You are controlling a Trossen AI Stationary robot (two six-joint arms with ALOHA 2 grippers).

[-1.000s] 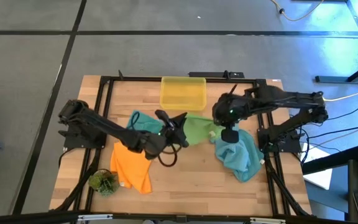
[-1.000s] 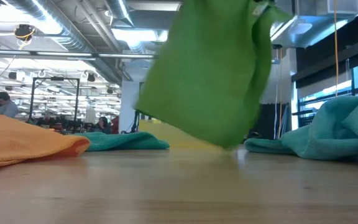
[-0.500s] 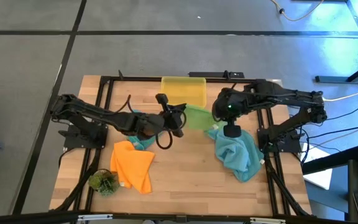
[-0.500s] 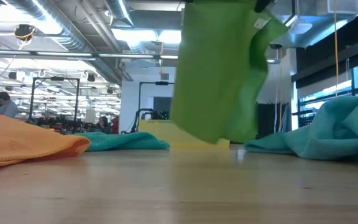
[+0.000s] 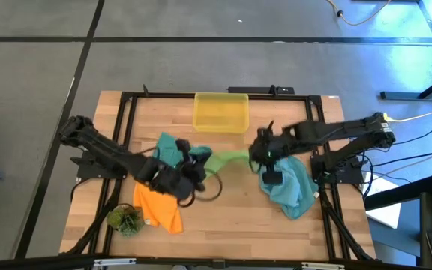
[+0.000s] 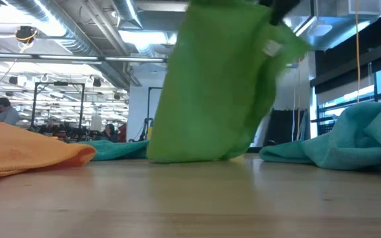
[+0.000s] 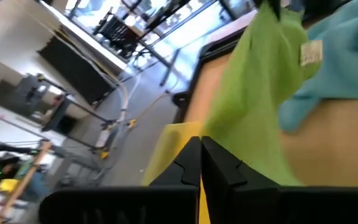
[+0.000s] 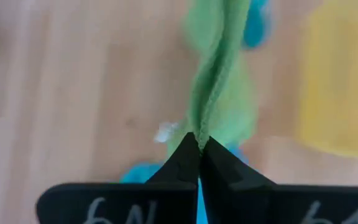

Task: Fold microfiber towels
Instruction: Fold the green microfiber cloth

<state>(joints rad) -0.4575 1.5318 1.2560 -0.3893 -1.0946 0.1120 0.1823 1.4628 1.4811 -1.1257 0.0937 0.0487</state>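
Observation:
The green towel (image 5: 227, 157) hangs between my two grippers over the middle of the table. My left gripper (image 5: 201, 163) is shut on its left end and my right gripper (image 5: 259, 156) on its right end. In the low view the green towel (image 6: 210, 86) hangs as a wide sheet whose lower edge (image 6: 190, 157) reaches about table height. The orange towel (image 5: 160, 206) lies crumpled at the near left. One teal towel (image 5: 172, 148) lies behind my left gripper, and another teal towel (image 5: 291, 187) lies heaped under the right arm. My left gripper pinches the green towel's left end (image 7: 215, 138) between its two shut fingers, which come nearly level from the table's left. The cloth runs away from them toward the other gripper and hangs below. My right gripper pinches a bunched upper edge of the towel (image 8: 200, 127) between its shut fingers, slanting down from the right. A white label (image 7: 311, 53) sits near this end, and the cloth leaves the fingers as a gathered band.
The yellow bin (image 5: 220, 111) stands at the far middle of the table. A small green plant tuft (image 5: 124, 219) sits at the near left corner. Black frame rails (image 5: 126, 120) run along the table's sides.
My left gripper swung toward the far edge, then came back toward the near edge. My right gripper has moved toward the near edge and down. The green towel went with them: it now hangs lower and wider, its lower edge down near the table.

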